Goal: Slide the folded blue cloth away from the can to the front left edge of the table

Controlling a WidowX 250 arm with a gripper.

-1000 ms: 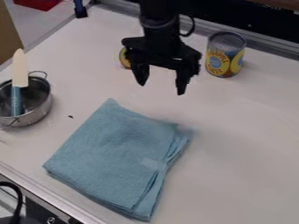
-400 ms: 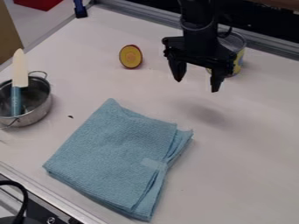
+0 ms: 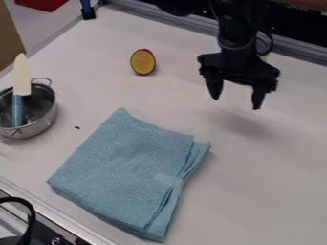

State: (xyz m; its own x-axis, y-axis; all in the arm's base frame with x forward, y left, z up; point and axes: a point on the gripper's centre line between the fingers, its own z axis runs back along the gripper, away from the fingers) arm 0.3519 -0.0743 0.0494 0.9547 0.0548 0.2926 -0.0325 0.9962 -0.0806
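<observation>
Starting up close, catching a black cable (image 3: 27, 213) to the left of the folded blue cloth (image 3: 127, 167), by the metal edge (image 3: 60, 210) of the white work surface (image 3: 275, 177). Coming to the cloth itself: lying flat, with layered folds along its right side. Going left of it, meeting a metal pot (image 3: 43, 125), and in that, leaning upright, a cream-bladed utensil (image 3: 21, 76) with a blue handle. Spotting a dark speck (image 3: 77, 128) between pot and cloth. Now looking up, beyond the cloth's far right corner, to the black gripper (image 3: 236, 103): hanging above the surface, fingers spread apart, gripping nothing. Past the cloth's far corner, picking out a yellow oval piece (image 3: 142, 62) with a dark red rim, standing on edge. Farther beyond the cloth than the gripper, glimpsing a can (image 3: 264, 57), mostly hidden behind the arm.
</observation>
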